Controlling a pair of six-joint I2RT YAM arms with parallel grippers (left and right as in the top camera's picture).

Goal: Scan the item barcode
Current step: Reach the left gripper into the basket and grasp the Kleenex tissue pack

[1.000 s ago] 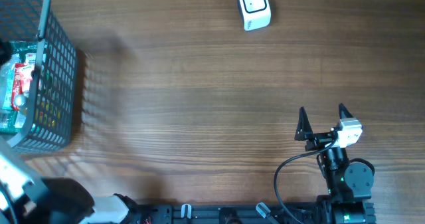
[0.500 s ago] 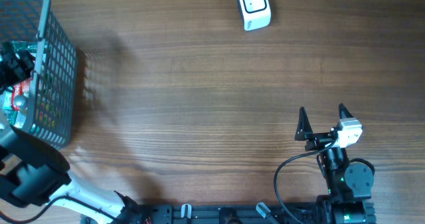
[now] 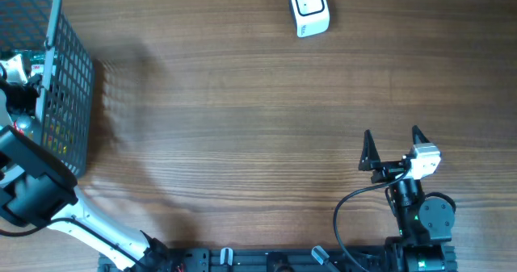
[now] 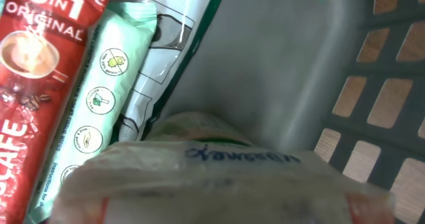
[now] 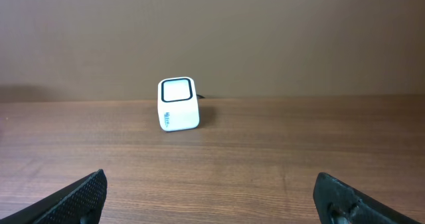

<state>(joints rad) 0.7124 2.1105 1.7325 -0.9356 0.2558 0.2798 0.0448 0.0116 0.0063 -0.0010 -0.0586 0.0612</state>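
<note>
A brown wooden table [image 3: 242, 127] with fine grain running from left to right fills the overhead view, and its surface looks smooth and matte. Behind its far edge, in the right wrist view, stands a plain dull brown wall [image 5: 279, 31]. The light is soft and even, and a faint grid-shaped shadow [image 3: 113, 78] lies on the table's left part.

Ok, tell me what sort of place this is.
Likely a mock shop checkout: a white scanner on a wooden table, and a grey basket holding packets.
</note>
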